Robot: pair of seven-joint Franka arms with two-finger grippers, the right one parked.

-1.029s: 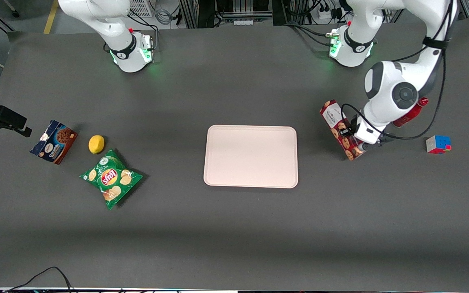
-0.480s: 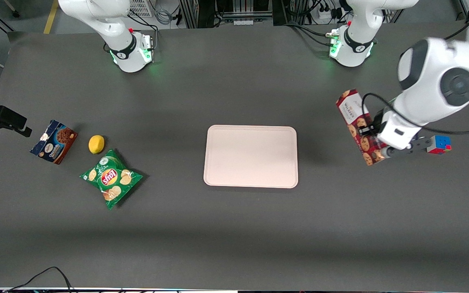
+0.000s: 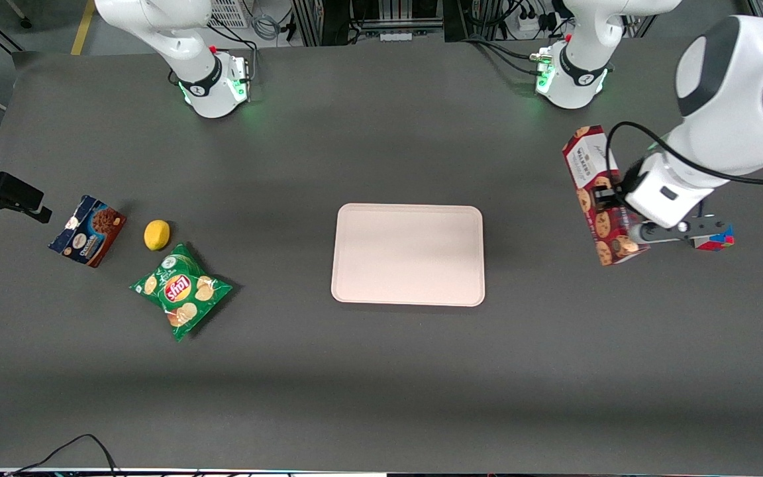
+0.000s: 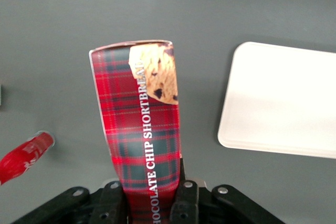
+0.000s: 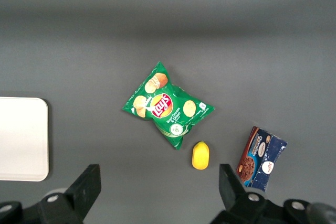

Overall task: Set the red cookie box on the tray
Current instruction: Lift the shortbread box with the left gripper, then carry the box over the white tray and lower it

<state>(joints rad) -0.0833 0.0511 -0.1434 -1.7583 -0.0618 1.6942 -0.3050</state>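
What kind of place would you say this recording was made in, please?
Probably a robotics lab test bench. Two arms are bolted to a dark-matted table, with cables and equipment racks at its edge. Groceries serve as props: the gripper holds the red cookie box lifted, beside the tray.

The red cookie box (image 4: 140, 129) wears a red tartan crossed with dark green, white lettering, golden chocolate-chip cookie pictures and a white label at one end. The black pincer (image 4: 152, 203) grips it. The tray (image 3: 408, 255) is plain pale pinkish-cream. The bench (image 3: 381, 371) is dark grey. The cube (image 3: 716, 238) shows red, blue and white.
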